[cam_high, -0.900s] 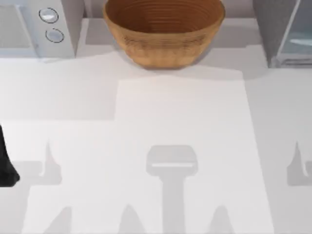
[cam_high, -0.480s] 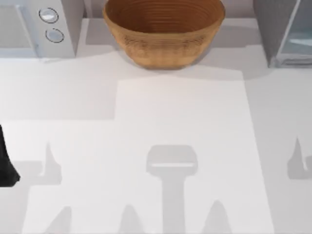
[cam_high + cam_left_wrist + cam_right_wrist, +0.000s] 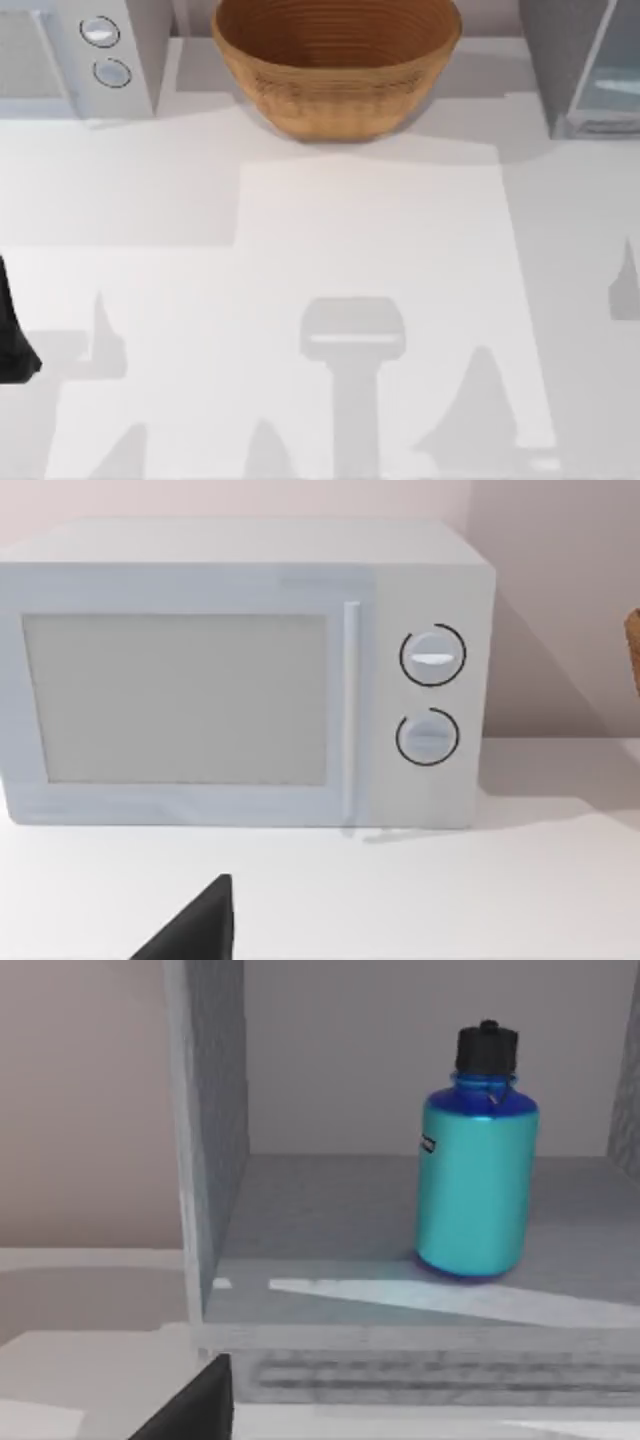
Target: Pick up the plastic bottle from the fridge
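Note:
The plastic bottle (image 3: 478, 1175) stands upright on the grey floor inside the open fridge (image 3: 205, 1110). It has a teal-blue body and a dark round cap. In the top view the fridge (image 3: 560, 60) stands at the table's back right, its pale bluish panel facing the table. A dark part of my right gripper (image 3: 195, 1405) shows in the right wrist view, well short of the fridge's front sill and apart from the bottle. My left arm (image 3: 12, 340) stays parked at the table's left edge, and a dark part of its gripper (image 3: 195, 925) faces the microwave.
A grey microwave (image 3: 90, 55) with two round knobs stands at the back left. A big woven brown basket bowl (image 3: 335, 60) sits at the back centre. Arm shadows lie across the white table (image 3: 370, 220).
The right arm's shadows on the table have shifted to the right and towards the back. The left arm has not moved.

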Controlling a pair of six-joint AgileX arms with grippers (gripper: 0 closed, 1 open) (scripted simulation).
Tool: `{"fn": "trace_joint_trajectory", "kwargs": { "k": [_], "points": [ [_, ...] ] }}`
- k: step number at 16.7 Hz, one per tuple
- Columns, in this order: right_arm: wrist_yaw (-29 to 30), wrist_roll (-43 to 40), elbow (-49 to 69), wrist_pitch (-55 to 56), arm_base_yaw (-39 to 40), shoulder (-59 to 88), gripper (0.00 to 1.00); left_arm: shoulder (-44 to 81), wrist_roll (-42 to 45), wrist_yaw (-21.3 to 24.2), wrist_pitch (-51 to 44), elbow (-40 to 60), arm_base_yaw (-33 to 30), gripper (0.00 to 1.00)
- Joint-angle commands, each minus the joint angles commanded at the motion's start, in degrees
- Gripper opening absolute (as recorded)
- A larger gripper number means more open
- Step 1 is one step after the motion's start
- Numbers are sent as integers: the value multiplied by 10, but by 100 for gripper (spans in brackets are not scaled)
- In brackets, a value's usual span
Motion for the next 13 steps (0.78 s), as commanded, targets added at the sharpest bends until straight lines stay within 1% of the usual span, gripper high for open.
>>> {"fn": "trace_joint_trajectory", "kwargs": {
  "k": [4,8,11,13],
  "points": [
    [-60,4,17,183,-62,215,100,0,0,0,0,0,0,100],
    [-110,7,36,339,-113,385,100,0,0,0,0,0,0,100],
    [-136,8,48,425,-140,476,100,0,0,0,0,0,0,100],
    [-147,8,53,459,-151,510,100,0,0,0,0,0,0,100]
  ]
}}
